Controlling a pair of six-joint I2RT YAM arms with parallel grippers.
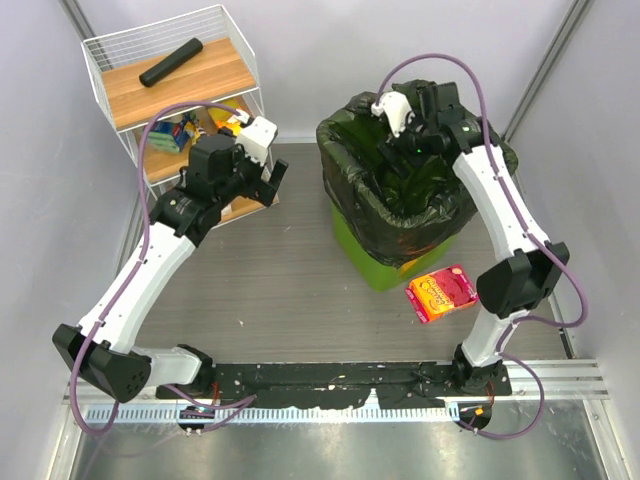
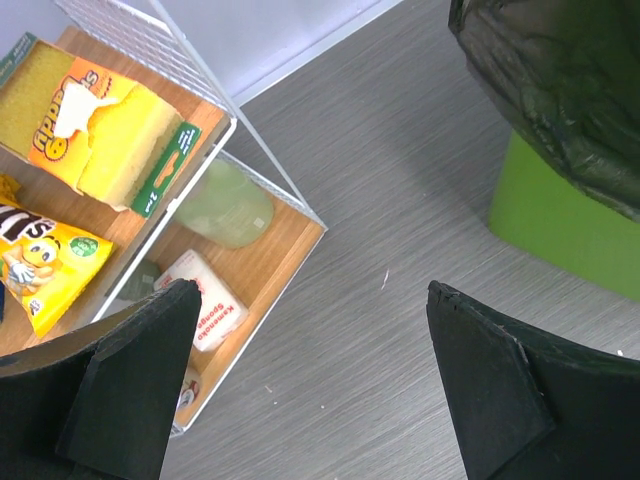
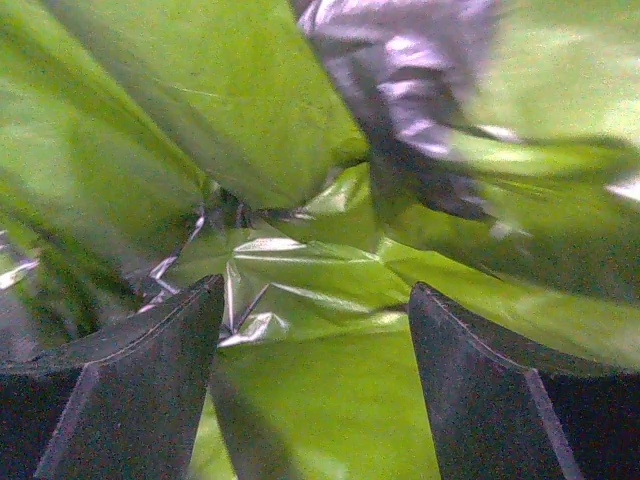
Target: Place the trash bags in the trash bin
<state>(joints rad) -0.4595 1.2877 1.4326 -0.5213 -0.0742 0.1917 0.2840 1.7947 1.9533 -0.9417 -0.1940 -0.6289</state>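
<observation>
At the far right of the table [image 1: 280, 290], the trash bin [image 1: 372, 262] stands upright with the trash bag [image 1: 440, 215] already set into it – the black plastic lines the inside and its crinkled mouth is folded out over the rim, hanging partway down the sides so that only the lower green wall shows. The right arm [image 1: 495, 190] reaches over the right rim and down into the opening. From its wrist camera the right gripper [image 3: 315, 300] has its two dark fingers [image 3: 130, 390] spread well apart with nothing between them, pointing at creased film that glows green where the bin shows through. A pink snack packet [image 1: 441, 293] lies flat on the table just beside the bin's near corner. Over on the left, the left gripper [image 2: 315, 310] hangs above bare tabletop between the bin and a white wire shelf [image 1: 110, 50], its fingers likewise wide apart and holding nothing. The shelf's top board carries a slim black rolled cylinder [image 1: 170, 62] – lying diagonally. The lower levels hold a yellow sponge box [image 2: 90, 115], a yellow candy bag [image 2: 40, 265] and a small white sponge pack [image 2: 205, 300].
</observation>
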